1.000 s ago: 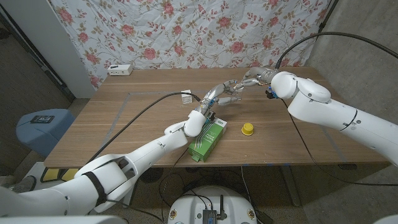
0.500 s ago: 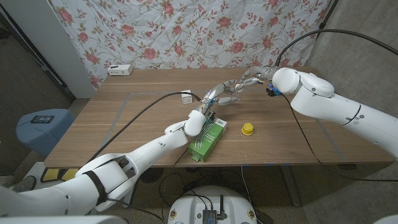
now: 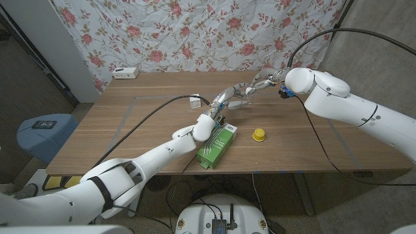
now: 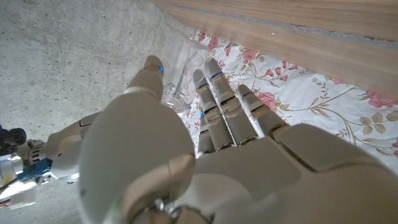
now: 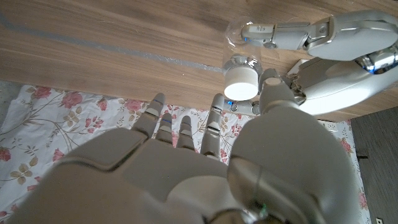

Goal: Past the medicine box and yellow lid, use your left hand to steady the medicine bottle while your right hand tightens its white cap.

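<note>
the left hand (image 3: pixel 227 99) wraps its fingers round the medicine bottle (image 5: pixel 245 37), past the green medicine box (image 3: pixel 215 145) and the yellow lid (image 3: pixel 259 134). the right hand (image 5: pixel 205 168) sits at the white cap (image 5: pixel 241 82), its fingers part spread; whether they grip it i cannot tell. best to hold the bottle upright and unmoving, and turn the cap squarely. the bottle is clear plastic, its cap a short white cylinder
</note>
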